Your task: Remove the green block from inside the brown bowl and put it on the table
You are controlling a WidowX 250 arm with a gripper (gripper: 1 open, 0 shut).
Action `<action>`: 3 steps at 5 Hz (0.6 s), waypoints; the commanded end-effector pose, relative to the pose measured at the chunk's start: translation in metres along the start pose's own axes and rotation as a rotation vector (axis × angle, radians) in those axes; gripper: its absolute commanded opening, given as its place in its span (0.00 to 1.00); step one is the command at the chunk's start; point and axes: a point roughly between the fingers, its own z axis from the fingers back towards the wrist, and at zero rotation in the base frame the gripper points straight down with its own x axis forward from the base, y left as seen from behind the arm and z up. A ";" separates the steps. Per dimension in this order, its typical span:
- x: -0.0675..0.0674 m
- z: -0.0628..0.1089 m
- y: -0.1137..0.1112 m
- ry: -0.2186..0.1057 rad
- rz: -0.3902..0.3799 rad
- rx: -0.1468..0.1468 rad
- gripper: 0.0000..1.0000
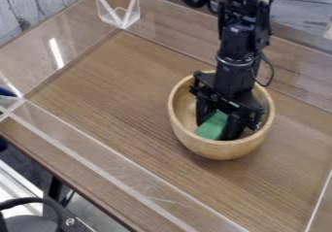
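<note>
The gripper (pixel 215 122) is down inside the bowl (pixel 223 150), its black fingers pressed onto the green block (pixel 209 127) from either side. The block shows between and just below the fingers as a bright green patch, tilted, with one end lower toward the near wall of the bowl. The pinch looks firm: the fingers are as close together as the block allows, and no gap shows between them and the green. Whether the block has left the bowl's floor cannot be told from this view, since the fingers and the near rim hide its underside.

The grip is taken from above, probably because the bowl's thick wall rules out any sideways approach; reaching down over the rim is the only clear way in. The block's flat, narrow shape suits a pinch across its short sides.

The arm stands nearly upright over the bowl, the wrist pointing steeply down and the upper links leaning back toward the top of the picture. The bowl sits on the table (pixel 104 90), toward its right side, with open wood all around it and clear low walls at the edges. The block is not yet out; a straight lift clear of the rim seems the next need.
</note>
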 end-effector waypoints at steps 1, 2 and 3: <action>0.001 -0.012 -0.013 0.032 -0.050 -0.009 0.00; 0.002 -0.012 -0.017 0.039 -0.065 -0.010 0.00; 0.002 -0.013 -0.019 0.046 -0.074 -0.012 0.00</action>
